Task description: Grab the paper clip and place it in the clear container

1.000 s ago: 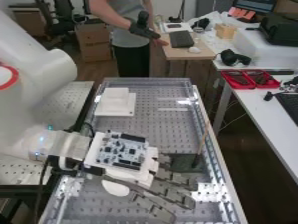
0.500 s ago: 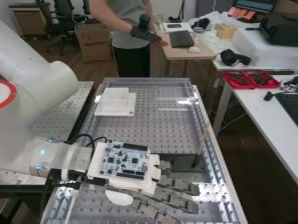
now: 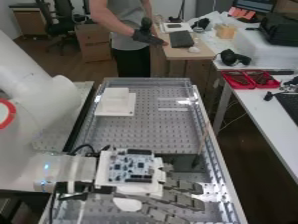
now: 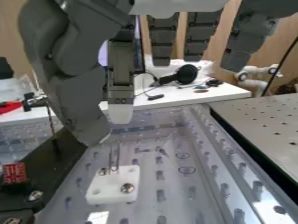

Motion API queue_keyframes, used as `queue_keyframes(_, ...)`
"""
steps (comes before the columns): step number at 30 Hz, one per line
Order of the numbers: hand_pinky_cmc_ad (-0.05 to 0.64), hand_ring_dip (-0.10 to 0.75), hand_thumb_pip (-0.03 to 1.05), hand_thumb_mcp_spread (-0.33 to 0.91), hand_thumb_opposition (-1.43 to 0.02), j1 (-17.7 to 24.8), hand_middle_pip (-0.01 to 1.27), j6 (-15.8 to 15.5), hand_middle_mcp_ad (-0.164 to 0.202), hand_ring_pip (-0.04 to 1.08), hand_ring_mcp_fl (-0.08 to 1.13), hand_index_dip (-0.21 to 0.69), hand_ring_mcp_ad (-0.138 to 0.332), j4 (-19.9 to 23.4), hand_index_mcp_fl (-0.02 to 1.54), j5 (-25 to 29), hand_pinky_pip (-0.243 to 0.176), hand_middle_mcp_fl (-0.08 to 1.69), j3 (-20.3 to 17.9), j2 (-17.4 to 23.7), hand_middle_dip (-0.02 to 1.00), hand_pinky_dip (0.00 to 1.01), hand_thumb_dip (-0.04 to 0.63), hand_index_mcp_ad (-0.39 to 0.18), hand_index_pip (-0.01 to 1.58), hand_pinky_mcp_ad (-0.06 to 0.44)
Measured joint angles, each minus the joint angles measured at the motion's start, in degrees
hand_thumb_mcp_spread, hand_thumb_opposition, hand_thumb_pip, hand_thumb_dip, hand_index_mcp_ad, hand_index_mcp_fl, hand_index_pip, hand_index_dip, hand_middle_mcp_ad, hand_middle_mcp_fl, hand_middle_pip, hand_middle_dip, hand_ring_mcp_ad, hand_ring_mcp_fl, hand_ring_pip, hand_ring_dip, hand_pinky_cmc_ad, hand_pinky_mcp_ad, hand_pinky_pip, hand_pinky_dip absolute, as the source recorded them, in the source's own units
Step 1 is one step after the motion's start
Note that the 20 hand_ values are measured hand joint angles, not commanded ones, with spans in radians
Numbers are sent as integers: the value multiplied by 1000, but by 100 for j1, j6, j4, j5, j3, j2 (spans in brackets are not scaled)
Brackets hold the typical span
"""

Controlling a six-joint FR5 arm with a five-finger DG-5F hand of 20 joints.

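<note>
The robot hand (image 3: 189,201) is open, its fingers nearly straight. Near its thumb sits one small red connector block (image 4: 14,172). Just below the thumb's tip, the paper clip (image 4: 114,159) stands upright in a white block (image 4: 106,193). Beyond the hand, black headphones (image 4: 186,74) rest on a white table (image 4: 174,96).

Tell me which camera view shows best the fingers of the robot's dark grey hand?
The wrist view, because the dark grey hand is close there, its thumb and fingers large. The high view shows it smaller and from above, fingers extended over the grey perforated bench.
</note>
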Motion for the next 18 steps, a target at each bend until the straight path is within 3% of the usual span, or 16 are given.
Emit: queue_keyframes(18,328,103,613,445,-834,-63,129,-93,68,77,-3,136,129,-138,206,-215,-42,3,265,-208,164,190,253,-169,1525,278)
